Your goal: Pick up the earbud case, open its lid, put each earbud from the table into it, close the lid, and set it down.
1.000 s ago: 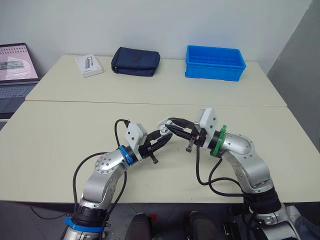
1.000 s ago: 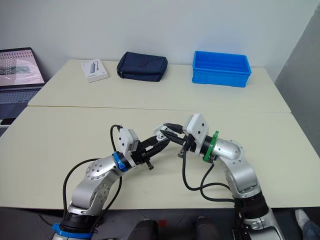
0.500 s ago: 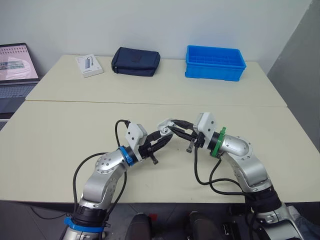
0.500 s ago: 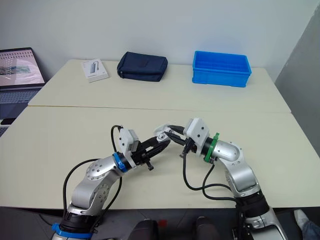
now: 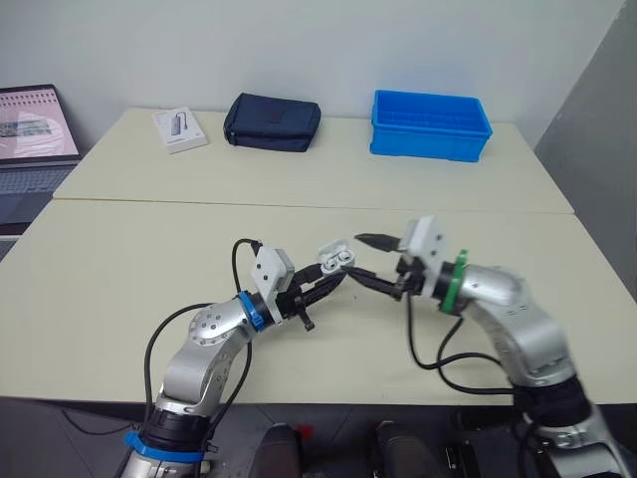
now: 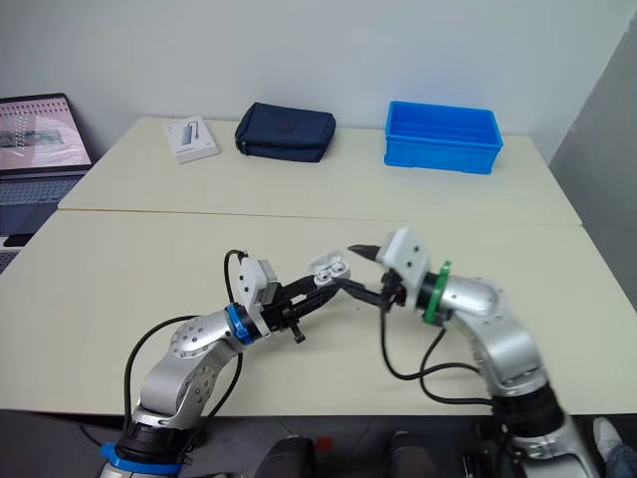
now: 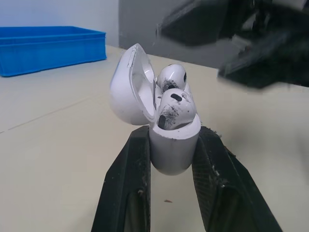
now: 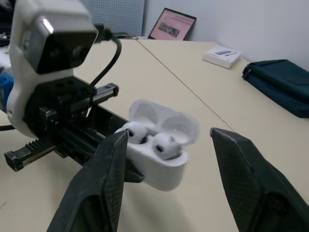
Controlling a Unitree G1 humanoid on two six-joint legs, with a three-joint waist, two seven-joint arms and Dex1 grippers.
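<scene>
- Both black fingers (image 7: 126, 186) of the left gripper (image 7: 172, 141) are closed narrowly on the lower body of one white glossy earbud case (image 7: 174, 145), pressing on its two sides and holding it upright above the cream table (image 5: 149, 239).
- Its rounded lid (image 7: 128, 87) stands hinged open.
- Fingers (image 8: 99, 188) of the right gripper (image 8: 170, 136) are spread wide and hold nothing. The case sits just ahead of the gap between them, with space on only one side.
- Count: one case and two white earbuds (image 7: 171, 110). Both are seated in the case's wells, heads up.
- The case hangs between the two arms, over the near table's middle.
- At the far edge, well apart from the grippers, are one blue plastic crate (image 5: 430, 124), one dark navy zipped pouch (image 5: 272, 121) and one small flat white box (image 5: 179, 127).
- One open laptop (image 5: 35, 134) stands off the table's left side.
- The left gripper's fingers are the nearest things to the open case.
</scene>
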